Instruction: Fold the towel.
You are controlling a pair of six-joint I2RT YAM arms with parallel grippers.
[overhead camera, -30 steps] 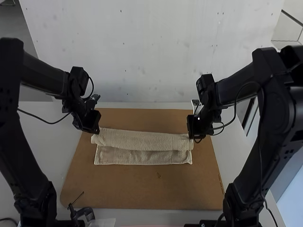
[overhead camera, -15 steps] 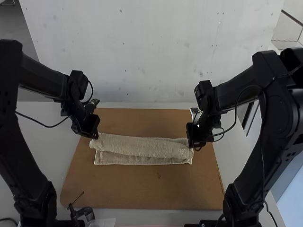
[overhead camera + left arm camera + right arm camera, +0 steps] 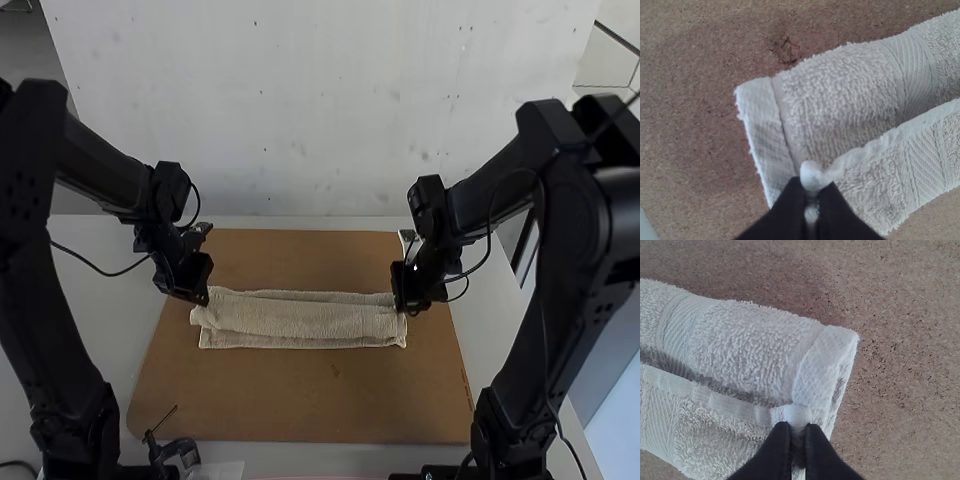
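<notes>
The cream towel [image 3: 300, 318] lies as a long narrow folded strip across the brown board, its upper layer slightly askew over the lower one. At its left end is my left gripper [image 3: 205, 298], and at its right end my right gripper [image 3: 405, 308]. In the left wrist view the left gripper [image 3: 811, 192] is shut on a corner of the towel's edge [image 3: 880, 145], which is pinched up between the dark fingers. The right wrist view has the right gripper [image 3: 798, 432] closed on the opposite corner of the towel [image 3: 740, 340].
The brown board [image 3: 300, 400] rests on a white table [image 3: 80, 300]. A small black clamp-like tool [image 3: 172, 450] sits at the table's near edge, left of the middle. A pale wall rises beyond the far edge.
Both grippers have lowered slightly toward the board with the towel's edge. The upper layer has come down over the lower one, covering more of it, and a back strip now shows behind.
</notes>
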